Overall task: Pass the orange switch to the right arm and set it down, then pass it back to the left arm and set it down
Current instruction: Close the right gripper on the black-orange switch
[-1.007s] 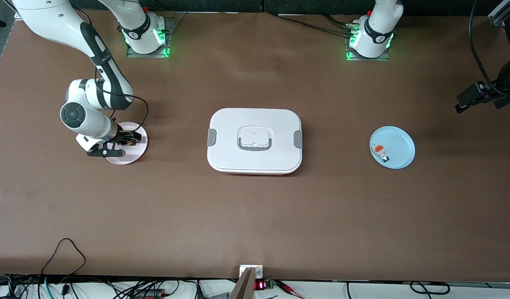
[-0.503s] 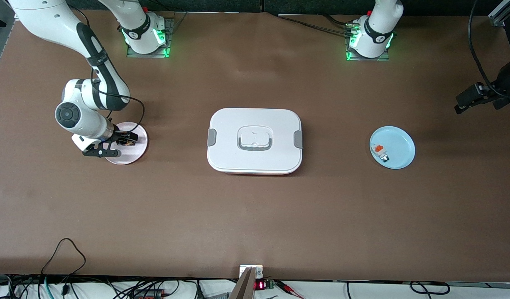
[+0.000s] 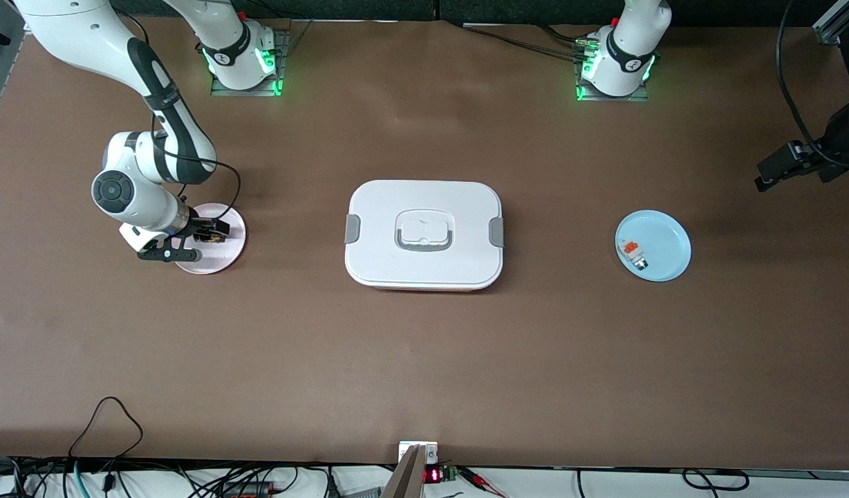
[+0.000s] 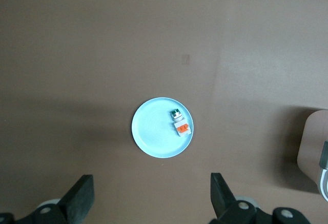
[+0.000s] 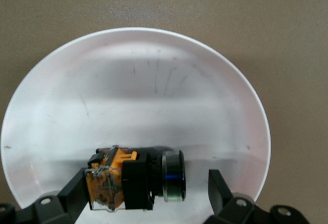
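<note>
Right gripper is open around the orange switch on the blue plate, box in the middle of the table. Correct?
Not quite: the plate under the orange switch is pale pink-white, not blue, as the right wrist view shows. The blue plate lies toward the left arm's end. The right gripper is open around the switch, and the box is in the middle.
</note>
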`<state>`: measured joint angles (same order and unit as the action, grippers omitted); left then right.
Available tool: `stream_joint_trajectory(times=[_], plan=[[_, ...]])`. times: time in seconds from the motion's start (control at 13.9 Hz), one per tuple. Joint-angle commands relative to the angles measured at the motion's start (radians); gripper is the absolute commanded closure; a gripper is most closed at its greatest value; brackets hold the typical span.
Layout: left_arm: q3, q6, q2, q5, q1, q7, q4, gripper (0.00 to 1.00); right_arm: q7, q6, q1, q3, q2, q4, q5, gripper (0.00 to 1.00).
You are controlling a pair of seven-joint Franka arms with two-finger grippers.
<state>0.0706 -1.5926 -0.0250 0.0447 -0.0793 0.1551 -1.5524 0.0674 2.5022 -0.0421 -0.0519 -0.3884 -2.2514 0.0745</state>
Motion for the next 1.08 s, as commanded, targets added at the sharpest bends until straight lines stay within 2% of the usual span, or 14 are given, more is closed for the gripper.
stream_joint_trajectory(times=[0.0,0.36,0.43,0.5,0.58,0.65,0.79,1.01], plan=[[0.015,0.002,-0.001,0.023,-0.007,0.015,0.005,0.00,-0.015,0.020,0.004,0.006,-0.006,-0.010,-0.007,0.00],[0.014,-0.001,-0.012,0.011,-0.007,0.014,0.011,0.00,-0.015,0.033,-0.001,0.007,-0.014,-0.010,-0.009,0.02],[0.014,-0.001,-0.012,0.011,-0.007,0.011,0.011,0.00,-0.015,0.033,-0.002,0.007,-0.014,-0.010,-0.007,0.10],[0.014,-0.003,-0.015,0.011,-0.005,0.017,0.011,0.00,-0.015,0.030,-0.008,0.007,-0.012,-0.010,-0.007,0.23],[0.014,-0.004,-0.018,0.011,-0.005,0.021,0.011,0.00,-0.017,0.027,-0.015,0.009,-0.007,-0.008,-0.007,0.41],[0.014,-0.004,-0.018,0.009,-0.005,0.021,0.012,0.00,-0.017,0.029,-0.016,0.012,-0.004,-0.008,-0.007,0.53],[0.012,-0.007,-0.019,0.006,-0.008,0.023,0.014,0.00,-0.024,0.027,-0.016,0.014,0.000,-0.008,-0.007,0.59],[0.008,-0.006,-0.026,-0.081,-0.013,0.024,0.014,0.00,-0.049,0.011,-0.016,0.020,0.032,-0.008,-0.009,0.64]])
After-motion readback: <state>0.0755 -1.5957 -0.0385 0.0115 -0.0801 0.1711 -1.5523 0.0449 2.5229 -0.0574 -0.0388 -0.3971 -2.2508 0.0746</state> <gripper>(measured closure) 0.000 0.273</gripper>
